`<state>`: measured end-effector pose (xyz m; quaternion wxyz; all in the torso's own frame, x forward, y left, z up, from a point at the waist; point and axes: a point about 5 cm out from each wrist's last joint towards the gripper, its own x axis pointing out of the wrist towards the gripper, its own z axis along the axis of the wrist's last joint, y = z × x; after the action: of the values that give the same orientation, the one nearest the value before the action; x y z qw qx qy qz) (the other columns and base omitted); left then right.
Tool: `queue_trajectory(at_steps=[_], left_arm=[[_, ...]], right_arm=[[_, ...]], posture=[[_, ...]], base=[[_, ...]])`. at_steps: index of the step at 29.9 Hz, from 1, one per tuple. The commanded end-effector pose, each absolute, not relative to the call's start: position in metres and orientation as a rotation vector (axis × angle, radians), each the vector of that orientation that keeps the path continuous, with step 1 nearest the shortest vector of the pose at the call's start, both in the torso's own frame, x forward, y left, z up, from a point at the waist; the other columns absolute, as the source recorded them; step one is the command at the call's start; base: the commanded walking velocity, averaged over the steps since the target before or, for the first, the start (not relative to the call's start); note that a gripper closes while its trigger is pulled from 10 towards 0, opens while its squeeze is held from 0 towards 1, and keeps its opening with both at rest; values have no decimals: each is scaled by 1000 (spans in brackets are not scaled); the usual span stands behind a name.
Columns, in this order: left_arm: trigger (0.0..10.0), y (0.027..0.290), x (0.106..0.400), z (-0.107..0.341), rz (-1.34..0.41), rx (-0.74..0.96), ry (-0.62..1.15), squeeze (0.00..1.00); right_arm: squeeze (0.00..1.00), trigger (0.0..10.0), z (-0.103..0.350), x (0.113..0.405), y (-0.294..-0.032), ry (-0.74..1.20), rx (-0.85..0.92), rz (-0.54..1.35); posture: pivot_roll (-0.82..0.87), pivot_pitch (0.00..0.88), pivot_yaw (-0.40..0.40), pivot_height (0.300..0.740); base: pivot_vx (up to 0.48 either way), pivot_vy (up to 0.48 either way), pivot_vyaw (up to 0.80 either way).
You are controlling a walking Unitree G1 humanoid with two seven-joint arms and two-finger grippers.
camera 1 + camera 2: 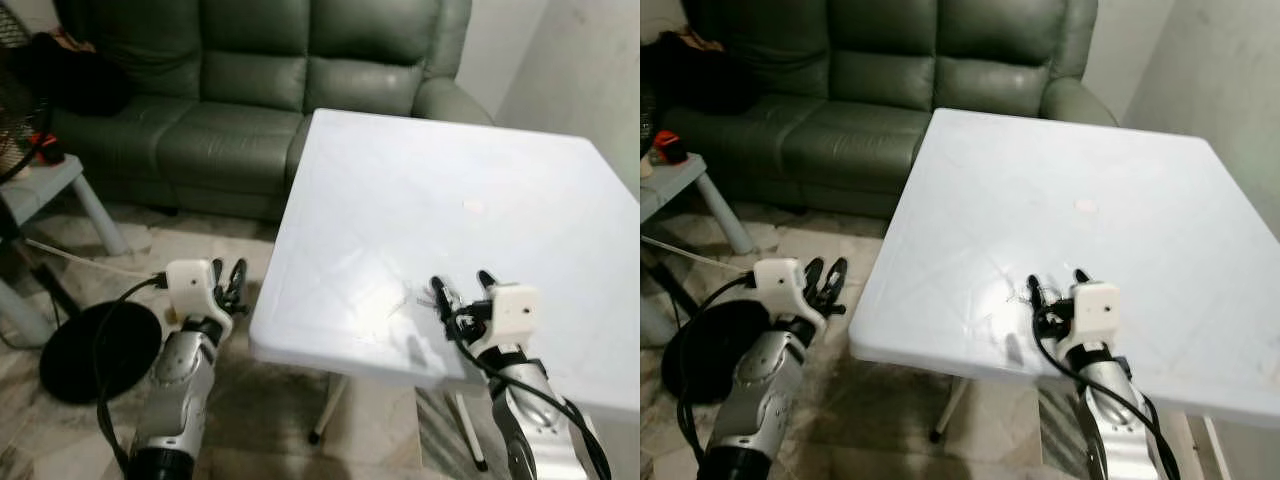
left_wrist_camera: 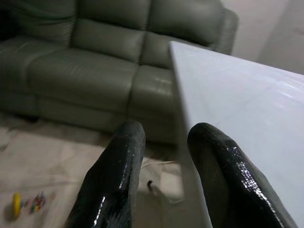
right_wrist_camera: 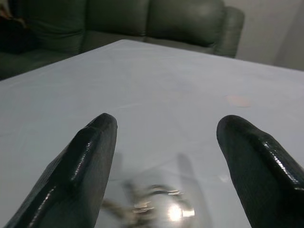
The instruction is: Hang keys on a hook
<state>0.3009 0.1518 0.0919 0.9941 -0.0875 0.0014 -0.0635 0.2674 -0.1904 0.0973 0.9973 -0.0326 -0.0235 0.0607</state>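
Right gripper [image 1: 462, 287] is positioned over the near edge of the white table [image 1: 520, 210]. Its 2 black fingers [image 3: 83, 166] stand wide apart with nothing clamped between them. The keys [image 3: 152, 202], a small metallic bunch catching a bright glare, lie flat on the tabletop below the gripper; in the right wrist view they are blurred, so individual keys cannot be counted. From the head camera the keys [image 1: 405, 300] appear as a faint glint just beside the gripper's left finger, on its outer side. Neither finger touches them.

Left gripper [image 1: 231, 280] hangs beside the table's left edge, off the tabletop and above the tiled floor [image 1: 260, 410]. Its 2 fingers [image 2: 118, 175] show a narrow gap, slightly apart, holding nothing.

A small pale mark [image 1: 473, 206] sits on the table well ahead of the right gripper's fingertips. A green leather sofa [image 1: 250, 90] stands beyond both grippers. A round black fan base [image 1: 95, 350] rests on the floor to the outer side of the left arm, with a pale side table [image 1: 50, 190] further off.
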Motion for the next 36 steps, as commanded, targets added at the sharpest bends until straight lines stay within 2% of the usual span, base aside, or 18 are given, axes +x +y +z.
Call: queue_trajectory(at_steps=[1, 12, 17, 24, 36], left_arm=[[10000, 136, 299, 94, -186, -163, -7, 0], [10000, 122, 287, 88, -260, -86, -15, 0], [10000, 111, 278, 90, -355, -72, -34, 0], [10000, 105, 272, 91, -416, -29, -44, 0], [10000, 95, 261, 91, -484, -11, -44, 0]], right_arm=[[0, 10000, 96, 264, -197, -17, -99, 125], [0, 10000, 92, 265, -194, 38, -152, 228], [0, 10000, 92, 258, -182, 84, -149, 395], [0, 10000, 93, 252, -167, 104, -104, 486], [0, 10000, 86, 260, -145, 230, 77, 203]], posture=[[69, 0, -54, 740], [72, 0, -64, 740], [75, 0, -74, 740], [78, 5, -78, 740], [86, 22, -73, 740]], base=[[0, 0, 0], [0, 0, 0], [0, 0, 0], [0, 0, 0], [0, 0, 0]])
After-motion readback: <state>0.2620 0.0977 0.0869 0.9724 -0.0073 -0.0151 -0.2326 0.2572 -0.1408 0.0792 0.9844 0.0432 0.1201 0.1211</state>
